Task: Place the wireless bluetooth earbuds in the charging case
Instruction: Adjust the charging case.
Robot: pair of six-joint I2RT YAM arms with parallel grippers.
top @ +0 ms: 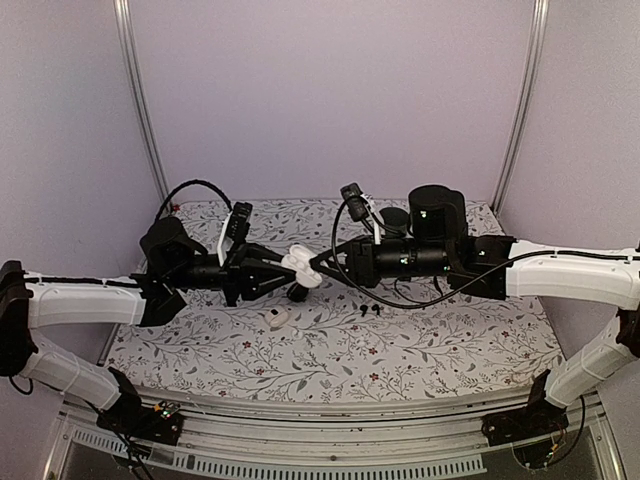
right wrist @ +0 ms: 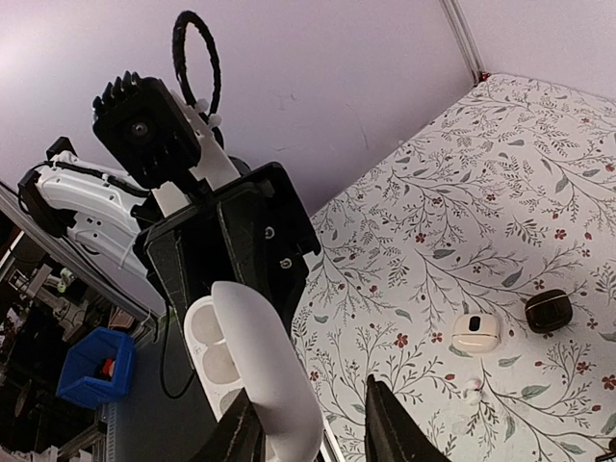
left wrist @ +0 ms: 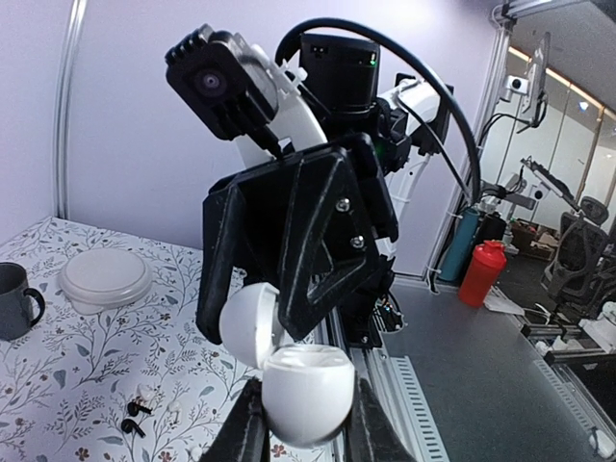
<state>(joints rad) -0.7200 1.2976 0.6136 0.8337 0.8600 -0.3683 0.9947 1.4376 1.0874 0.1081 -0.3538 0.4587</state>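
Left pincer (left wrist: 307,431) pinches the open white charging case (left wrist: 308,390) aloft, wells turned toward the right pincer (right wrist: 313,433), whose jaws stand spread beside the lid (right wrist: 265,375) (steadying it, I'd guess), while the black earbuds (top: 370,311) lie loose in the middle of the surface (top: 450,350).

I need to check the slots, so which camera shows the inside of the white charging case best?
The right wrist view: the open white charging case faces it, showing three recessed wells. The left wrist view shows only its rounded outer shell and lid; the top view shows it small, seen from above.
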